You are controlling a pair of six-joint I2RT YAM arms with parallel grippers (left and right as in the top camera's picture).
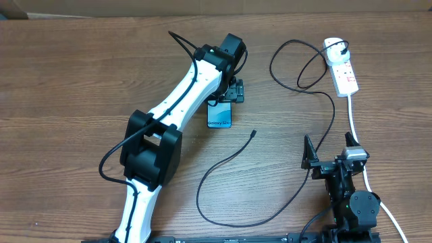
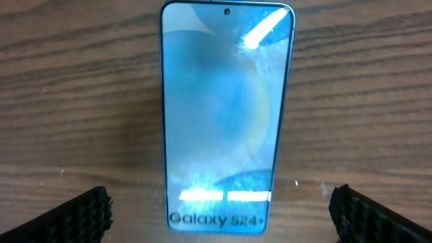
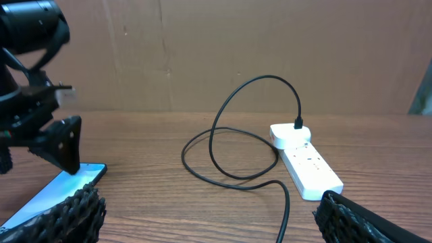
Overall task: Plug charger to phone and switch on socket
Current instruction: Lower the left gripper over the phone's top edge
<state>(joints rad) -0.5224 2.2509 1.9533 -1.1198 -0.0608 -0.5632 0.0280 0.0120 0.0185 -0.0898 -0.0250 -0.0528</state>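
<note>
While hovering over the phone (image 1: 219, 116) mid-table, holds the left gripper (image 1: 231, 93) spread wide, empty; likewise the right gripper (image 1: 329, 152), near right. Has the charger (image 1: 334, 111) plugged into the socket (image 1: 344, 71) far right.

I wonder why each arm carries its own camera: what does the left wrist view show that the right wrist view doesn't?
Left wrist only: the phone whole from above, its "Galaxy S24+" lettering readable. Right wrist only: the white socket, the black charger plugged into it, and the left pincer by the phone. Both: the phone, the wooden table, and that arm's own open pincer at the bottom edge, the right pincer in its view.
</note>
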